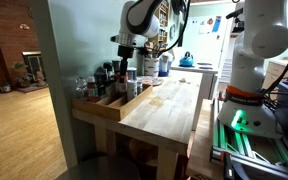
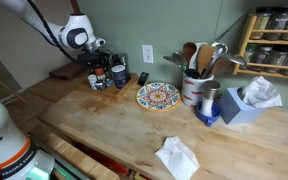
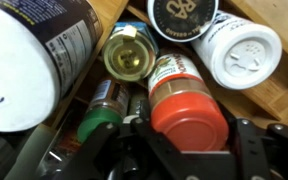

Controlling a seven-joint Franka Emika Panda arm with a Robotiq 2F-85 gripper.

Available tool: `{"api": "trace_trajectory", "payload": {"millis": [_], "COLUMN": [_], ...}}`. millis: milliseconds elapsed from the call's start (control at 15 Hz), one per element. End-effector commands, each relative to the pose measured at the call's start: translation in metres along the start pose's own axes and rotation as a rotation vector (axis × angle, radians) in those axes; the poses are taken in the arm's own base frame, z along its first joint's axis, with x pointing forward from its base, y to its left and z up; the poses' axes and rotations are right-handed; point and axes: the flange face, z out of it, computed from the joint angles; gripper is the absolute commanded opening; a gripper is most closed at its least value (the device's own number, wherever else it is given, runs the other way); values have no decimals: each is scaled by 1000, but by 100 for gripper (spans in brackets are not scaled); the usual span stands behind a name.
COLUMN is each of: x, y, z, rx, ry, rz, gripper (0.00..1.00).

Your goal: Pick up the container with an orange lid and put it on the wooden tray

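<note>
In the wrist view the container with an orange lid (image 3: pixel 189 110) sits between my gripper's (image 3: pixel 189 130) two dark fingers, which press on its lid from both sides. It hangs among other jars standing in the wooden tray (image 3: pixel 112 12). In an exterior view my gripper (image 1: pixel 125 60) is low over the jars at the far end of the long pale tray (image 1: pixel 112 106), which lies along the table's edge. It also shows in an exterior view (image 2: pixel 100 66) at the table's back corner.
Close around the container are a white-lidded jar (image 3: pixel 239 48), a black-lidded jar (image 3: pixel 181 15), a small gold-topped jar (image 3: pixel 130 52), a green-capped bottle (image 3: pixel 99 125) and a large dark tub with a white lid (image 3: pixel 24 60). A patterned plate (image 2: pixel 158 96), utensil pot (image 2: pixel 194 85) and cloth (image 2: pixel 177 156) lie on the table.
</note>
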Motion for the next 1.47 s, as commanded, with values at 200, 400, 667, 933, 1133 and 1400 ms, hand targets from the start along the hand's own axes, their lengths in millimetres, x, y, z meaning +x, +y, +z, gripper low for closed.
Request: {"api": "trace_trajectory", "payload": {"millis": [200, 400, 667, 933, 1133, 1400], "x": [-2, -1, -1, -2, -5, -17], "y": [6, 5, 6, 6, 5, 1], "z": [9, 11, 11, 3, -12, -48], "rx": [7, 12, 3, 1, 17, 58], "ry": [-10, -3, 4, 5, -22, -73], "rz": [82, 110, 117, 98, 103, 151], "gripper": [37, 37, 56, 99, 100, 100]}}
